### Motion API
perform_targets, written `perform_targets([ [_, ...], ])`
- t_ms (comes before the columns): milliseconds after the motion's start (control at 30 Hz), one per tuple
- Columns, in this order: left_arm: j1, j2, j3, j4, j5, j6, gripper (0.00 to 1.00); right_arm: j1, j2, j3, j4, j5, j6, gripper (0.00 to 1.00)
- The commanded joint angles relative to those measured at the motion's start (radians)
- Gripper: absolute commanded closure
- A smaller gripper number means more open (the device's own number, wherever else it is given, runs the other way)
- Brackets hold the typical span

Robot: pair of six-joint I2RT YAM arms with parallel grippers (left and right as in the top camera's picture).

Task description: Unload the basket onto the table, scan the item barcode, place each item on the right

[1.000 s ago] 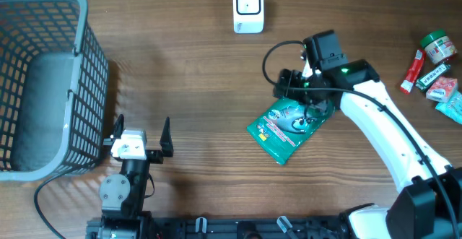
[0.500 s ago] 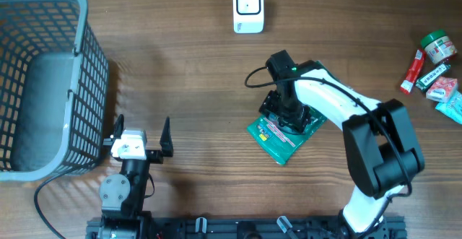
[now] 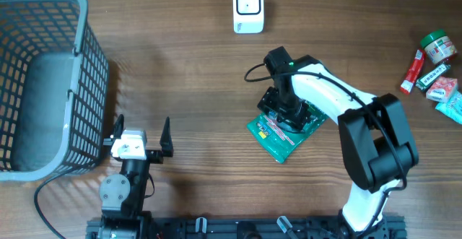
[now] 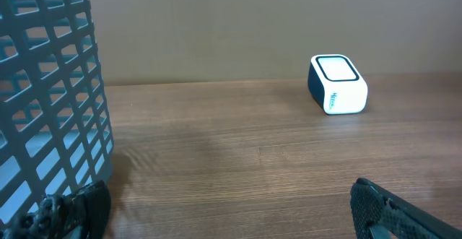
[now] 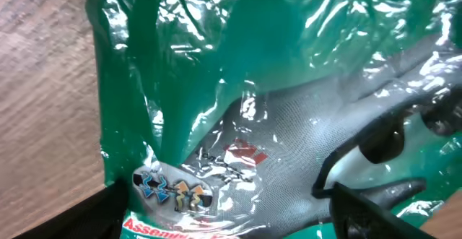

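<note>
Mid-table, the right gripper [image 3: 286, 116] points straight down onto the packet [image 3: 277, 139], jaws spread wide, clasping nothing; a second ago it was higher above it. The packet lies flat where it was, well short of the scanner [image 3: 247, 8]. Nearer the basket [image 3: 79, 22], the left gripper [image 3: 141, 133] stays parked, jaws apart.

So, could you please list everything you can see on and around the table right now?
basket: one, grey-blue, left edge
scanner: one, white, top centre
packet: one, green, centre, flat under the right arm
jar: one, green lid, right edge
tube: one, red, beside the jar
small packets: about three, mixed colours, right edge
table: one, brown wood
left end effector: one, black, open, by the basket
right end effector: one, black, open, over the packet
</note>
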Motion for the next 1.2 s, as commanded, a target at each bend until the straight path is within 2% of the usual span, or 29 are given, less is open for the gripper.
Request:
perform_targets([
  [0, 0.004, -0.007, -0.005, -0.003, 0.015, -0.006, 0.0, -0.008, -0.001, 0.087, -0.063, 0.043, -0.006, 0.05],
  [33, 0.004, -0.007, -0.005, -0.003, 0.015, -0.006, 0.0, -0.009, -0.014, 0.098, -0.057, 0.049, -0.006, 0.01],
  [300, 0.004, -0.007, -0.005, -0.003, 0.015, -0.006, 0.0, -0.052, 0.017, 0.069, 0.03, 0.091, 0.009, 0.0],
  [533, 0.004, -0.007, -0.005, -0.003, 0.015, -0.006, 0.0, -0.089, 0.034, 0.016, 0.031, 0.083, 0.007, 0.01],
  [633, 0.004, -0.007, -0.005, -0.002, 0.015, -0.006, 0.0, -0.09, 0.035, -0.028, 0.076, 0.083, 0.021, 0.06],
  [767, 0.004, -0.007, -0.005, -0.002, 0.015, -0.006, 0.0, -0.09, 0.05, -0.08, 0.142, 0.054, 0.021, 0.22],
  [800, 0.004, -0.007, -0.005, -0.003, 0.015, -0.006, 0.0, -0.09, 0.061, -0.087, 0.153, 0.052, 0.022, 0.3],
  [867, 0.004, -0.007, -0.005, -0.003, 0.015, -0.006, 0.0, -0.09, 0.092, -0.087, 0.172, 0.045, 0.02, 0.59],
  [900, 0.004, -0.007, -0.005, -0.003, 0.015, -0.006, 0.0, -0.09, 0.095, -0.087, 0.18, 0.044, 0.018, 0.68],
  [1000, 0.004, -0.007, -0.005, -0.003, 0.015, -0.006, 0.0, -0.092, 0.09, -0.057, 0.186, 0.008, -0.024, 0.75],
  [1067, 0.004, -0.007, -0.005, -0.003, 0.015, -0.006, 0.0, -0.092, 0.082, -0.022, 0.184, -0.029, -0.069, 0.73],
  [1100, 0.004, -0.007, -0.005, -0.002, 0.015, -0.006, 0.0, -0.092, 0.078, -0.005, 0.186, -0.042, -0.104, 0.63],
  [1133, 0.004, -0.007, -0.005, -0.003, 0.015, -0.006, 0.0, -0.092, 0.077, 0.009, 0.183, -0.042, -0.147, 0.32],
  [1167, 0.004, -0.007, -0.005, -0.002, 0.015, -0.006, 0.0, -0.092, 0.077, 0.02, 0.167, -0.041, -0.172, 0.15],
])
